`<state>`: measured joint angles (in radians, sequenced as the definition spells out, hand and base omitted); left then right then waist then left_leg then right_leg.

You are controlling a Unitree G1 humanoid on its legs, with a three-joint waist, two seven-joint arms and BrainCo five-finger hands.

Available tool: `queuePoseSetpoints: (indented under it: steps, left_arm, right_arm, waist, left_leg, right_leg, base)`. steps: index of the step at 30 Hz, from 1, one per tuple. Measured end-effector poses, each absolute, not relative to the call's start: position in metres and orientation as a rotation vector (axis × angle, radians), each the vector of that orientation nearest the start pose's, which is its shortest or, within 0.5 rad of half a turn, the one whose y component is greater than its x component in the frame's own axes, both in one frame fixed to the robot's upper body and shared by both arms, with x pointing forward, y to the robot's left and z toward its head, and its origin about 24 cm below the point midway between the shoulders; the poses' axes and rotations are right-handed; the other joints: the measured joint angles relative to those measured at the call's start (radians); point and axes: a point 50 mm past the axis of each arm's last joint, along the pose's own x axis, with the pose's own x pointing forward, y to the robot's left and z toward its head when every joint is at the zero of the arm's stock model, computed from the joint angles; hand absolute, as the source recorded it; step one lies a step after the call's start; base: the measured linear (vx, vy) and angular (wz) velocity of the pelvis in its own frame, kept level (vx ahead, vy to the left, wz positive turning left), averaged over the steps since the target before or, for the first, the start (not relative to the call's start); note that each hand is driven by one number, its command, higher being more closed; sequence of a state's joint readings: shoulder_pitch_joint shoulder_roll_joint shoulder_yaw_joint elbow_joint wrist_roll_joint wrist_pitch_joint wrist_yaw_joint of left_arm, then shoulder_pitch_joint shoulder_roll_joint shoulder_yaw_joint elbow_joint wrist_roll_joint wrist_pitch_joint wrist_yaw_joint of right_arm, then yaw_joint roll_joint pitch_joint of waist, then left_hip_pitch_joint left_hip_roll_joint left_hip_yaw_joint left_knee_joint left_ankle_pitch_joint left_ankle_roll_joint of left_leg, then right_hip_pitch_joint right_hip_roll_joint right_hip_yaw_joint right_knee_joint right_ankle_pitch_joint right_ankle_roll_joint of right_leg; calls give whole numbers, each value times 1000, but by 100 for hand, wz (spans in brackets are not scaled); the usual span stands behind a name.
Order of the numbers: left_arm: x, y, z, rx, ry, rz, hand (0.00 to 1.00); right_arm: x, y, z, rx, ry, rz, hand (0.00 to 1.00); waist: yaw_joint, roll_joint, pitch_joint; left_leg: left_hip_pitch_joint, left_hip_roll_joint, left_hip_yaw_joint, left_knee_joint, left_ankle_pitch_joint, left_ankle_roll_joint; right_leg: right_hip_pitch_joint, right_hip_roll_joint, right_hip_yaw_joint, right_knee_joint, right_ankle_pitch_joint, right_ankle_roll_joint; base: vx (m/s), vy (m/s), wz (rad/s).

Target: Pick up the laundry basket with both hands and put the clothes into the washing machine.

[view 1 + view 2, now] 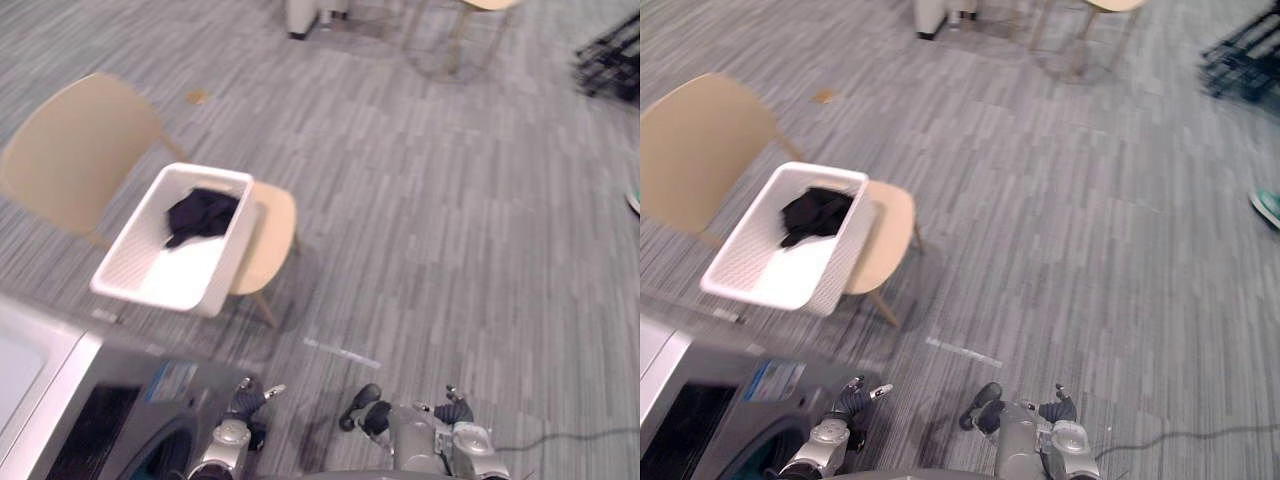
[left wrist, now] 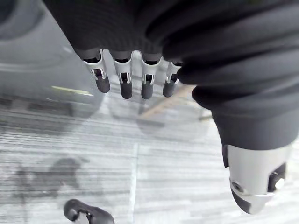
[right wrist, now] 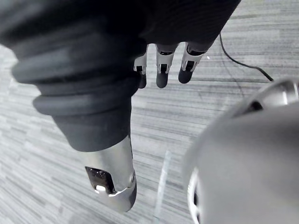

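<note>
A white laundry basket (image 1: 222, 262) rests on the seat of a tan chair (image 1: 70, 150) to the left. A dark garment (image 1: 200, 213) lies bunched at its far end. The grey washing machine (image 1: 60, 400) stands at the lower left, its dark door just below me. My left hand (image 1: 245, 400) hangs low beside the machine, its fingers (image 2: 126, 84) straight and its thumb (image 2: 254, 182) apart, holding nothing. My right hand (image 1: 455, 410) hangs at the lower right, fingers (image 3: 161, 74) relaxed over the carpet and empty. Both hands are well short of the basket.
Grey striped carpet stretches between me and the chair. At the far side stand another chair on thin legs (image 1: 470, 30), a white object (image 1: 305, 15) and a black rack (image 1: 610, 55). A person's shoe (image 1: 1267, 205) shows at the right edge.
</note>
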<state>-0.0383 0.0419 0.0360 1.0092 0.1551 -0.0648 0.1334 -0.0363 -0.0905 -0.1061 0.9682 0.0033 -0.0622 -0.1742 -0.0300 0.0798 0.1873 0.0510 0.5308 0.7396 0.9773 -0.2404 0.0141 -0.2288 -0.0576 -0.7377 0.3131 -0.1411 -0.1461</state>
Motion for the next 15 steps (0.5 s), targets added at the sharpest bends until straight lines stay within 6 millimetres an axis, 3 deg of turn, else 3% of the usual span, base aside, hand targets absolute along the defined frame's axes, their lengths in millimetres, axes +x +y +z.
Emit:
queuePoseSetpoints:
  steps: [1,2,4,7,8,9,10,11,12,13,14,15]
  left_arm:
    - [152,169,-143,199,902,91,0]
    - [145,168,-145,173,911,104,0]
    - [145,170,-142,160,889,122,0]
    - [148,169,-140,140,868,131,0]
    - [149,167,-140,126,866,139,0]
    - [149,168,-139,128,863,141,0]
    - [151,169,-139,129,858,142,0]
    - [153,171,-137,131,847,145,0]
    - [154,171,-136,128,840,149,0]
    - [154,171,-136,130,841,150,0]
    - [154,172,-136,133,842,152,0]
    - [153,176,-136,145,845,160,0]
  right_arm:
    - [163,-203,-133,-113,858,-282,0]
    - [163,-201,-134,-124,865,-266,0]
    - [160,-197,-136,-109,873,-264,0]
    - [158,-199,-137,-92,878,-284,0]
    - [157,-201,-137,-85,880,-296,0]
    - [160,-201,-136,-86,873,-299,0]
    - [163,-200,-134,-86,862,-297,0]
    - [167,-199,-133,-87,852,-295,0]
    - [169,-199,-132,-88,851,-292,0]
    - [169,-199,-132,-90,852,-292,0]
    - [169,-201,-132,-99,855,-293,0]
    - [169,-200,-133,-98,859,-290,0]
  waist:
    - [11,-6,4]
    - [28,-14,10]
    - [49,-24,16]
    - [49,-10,27]
    - [70,-15,25]
    - [88,-27,19]
    - [93,-26,18]
    - [98,-41,25]
    - [98,-48,29]
    - [96,-50,30]
    - [95,-56,34]
    - [92,-74,37]
  left_leg:
    - [-106,-86,-164,15,-30,-36]
    - [-182,-160,-259,-15,-48,-46]
    - [-256,-206,-293,-142,-47,-45]
    - [-360,-289,-262,-523,5,-75]
    - [-350,-331,-264,-624,111,-26]
    - [-333,-362,-280,-664,158,15]
    - [-334,-377,-294,-665,157,21]
    - [-332,-398,-315,-653,134,58]
    - [-310,-402,-328,-630,114,80]
    - [-295,-409,-335,-620,103,84]
    - [-270,-427,-352,-610,99,88]
    - [-226,-463,-399,-614,81,104]
  right_leg:
    - [29,13,45,-34,3,4]
    - [76,23,79,-81,20,29]
    - [130,28,89,-136,47,68]
    - [198,27,86,-201,51,113]
    - [230,24,89,-229,52,134]
    - [252,21,102,-250,51,156]
    - [263,15,106,-249,47,169]
    - [267,-11,102,-202,29,197]
    - [256,-57,107,-82,-9,250]
    - [242,-93,116,13,-23,272]
    - [211,-147,133,182,-24,277]
    - [156,-239,168,426,51,257]
  base:
    - [231,-21,-131]
    - [295,-15,-130]
    - [261,7,-66]
    - [281,64,-2]
    - [395,157,-3]
    - [338,140,3]
    - [416,158,19]
    - [343,142,45]
    - [536,227,56]
    - [444,203,68]
    - [536,214,96]
    - [433,141,130]
